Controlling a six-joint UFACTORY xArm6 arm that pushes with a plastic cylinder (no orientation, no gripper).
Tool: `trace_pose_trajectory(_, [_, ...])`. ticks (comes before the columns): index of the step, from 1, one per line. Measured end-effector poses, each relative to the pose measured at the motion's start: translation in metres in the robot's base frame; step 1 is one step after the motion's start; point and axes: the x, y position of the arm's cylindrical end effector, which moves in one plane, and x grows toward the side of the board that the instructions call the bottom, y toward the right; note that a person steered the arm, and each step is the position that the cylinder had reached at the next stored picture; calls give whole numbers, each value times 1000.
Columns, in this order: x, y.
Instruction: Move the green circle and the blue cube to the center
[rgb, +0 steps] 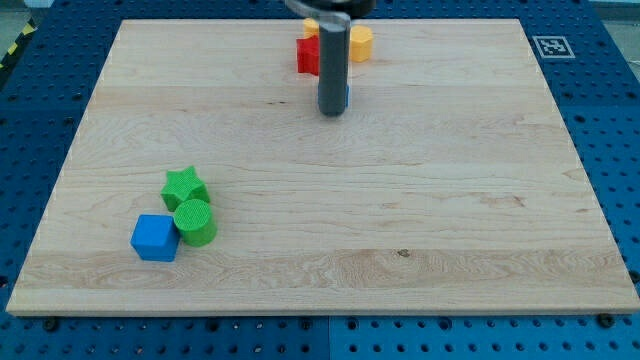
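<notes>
the blue cube (154, 237) touches the upright green circle (195, 222), my tip (332, 112) well apart, fingerless.

Green circle (195, 222), blue cube (154, 238), pale board (450, 200)

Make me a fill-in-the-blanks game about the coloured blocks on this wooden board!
1. The green cylinder block touches the blue cube on the cube's ____ side in the view.
2. The green block just above the cylinder is shaped like a ____.
3. My tip is near the view's ____ edge, far from the blue cube.
4. The red block sits next to a ____ block.

Answers: right; star; top; yellow
</notes>
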Motion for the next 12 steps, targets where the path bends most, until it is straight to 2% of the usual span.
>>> trace_pose_trajectory(1, [-26, 3])
trace_pose_trajectory(2, [-20, -25])
trace_pose_trajectory(3, [-10, -90])
trace_pose_trajectory(4, [24, -158])
trace_pose_trajectory(5, [83, -209])
trace_pose_trajectory(6, [144, -235])
trace_pose_trajectory(7, [207, -234])
trace_pose_trajectory(9, [210, -218])
trace_pose_trajectory(12, [210, -89])
